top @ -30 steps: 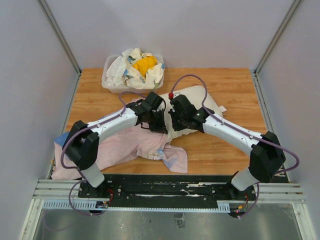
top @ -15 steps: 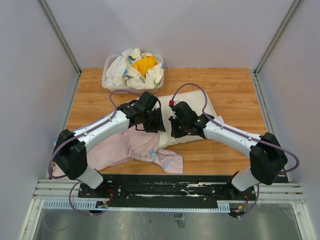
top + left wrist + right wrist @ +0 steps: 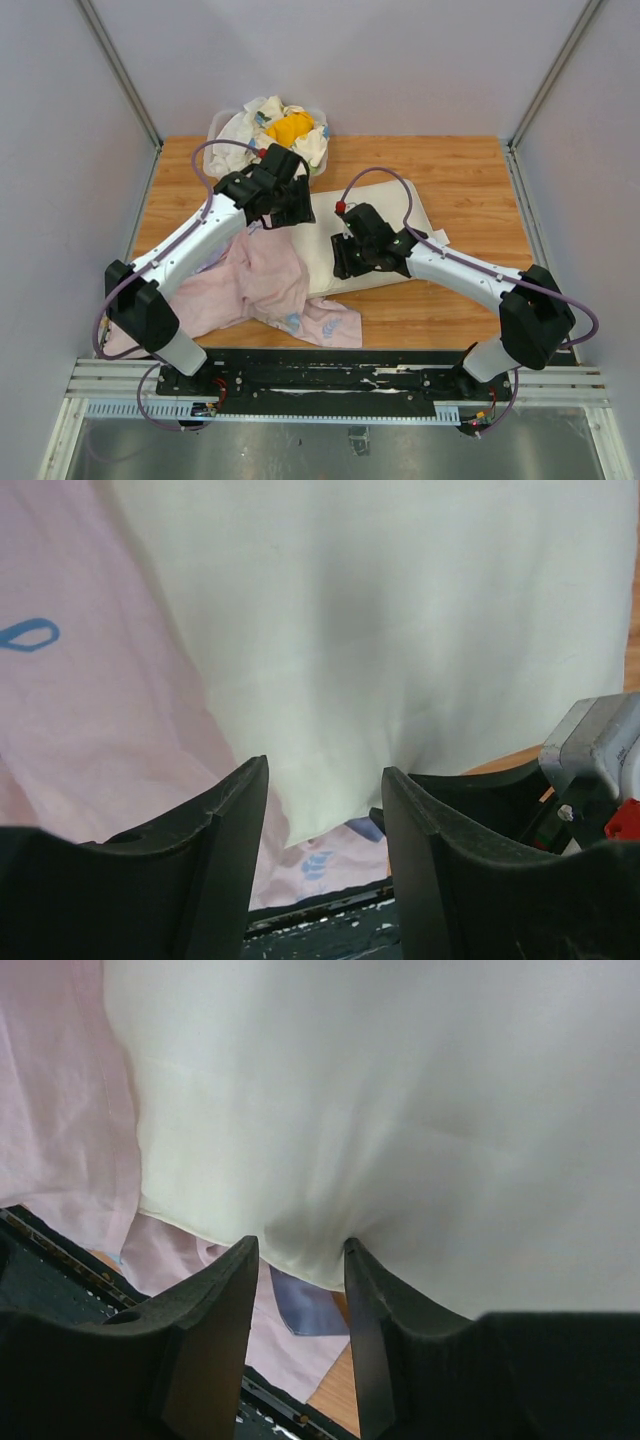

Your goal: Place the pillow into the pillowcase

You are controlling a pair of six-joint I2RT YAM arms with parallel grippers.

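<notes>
– Starting nearest the rail [image 3: 340,365], what lies there?
– The pillowcase [image 3: 255,290], crumpled on the tabletop [image 3: 460,180], pale pink side up, with a blue printed corner turned toward the rail. One fold of it rises toward the left arm [image 3: 190,250].
– Is the pillow inside it?
– Nearly all of the pillow [image 3: 385,210] lies bare, just right of the pink cloth and touching it. Its near edge rests over some pink and blue cloth. Whether that edge sits within the opening I cannot tell.
– And the right gripper?
– The right gripper [image 3: 297,1245] is low at the pillow's near edge, with the right arm [image 3: 465,270] stretched inward from its base. Its fingers [image 3: 200,1320] stand narrow, and cream fabric is gathered and creased beneath the gap: they hold nothing.
– The left one?
– The left gripper [image 3: 325,765] is farther back, over the pillow's far left corner, its arm reaching long across the pink cloth. Its fingers [image 3: 215,825] stand at a middling gap with cream fabric behind them. Whether they hold any cloth I cannot tell.
– Beyond that?
– A pale plastic bin [image 3: 214,165] at the far edge, holding white floral cloths [image 3: 240,125] bundled around a yellow cloth [image 3: 290,128].
</notes>
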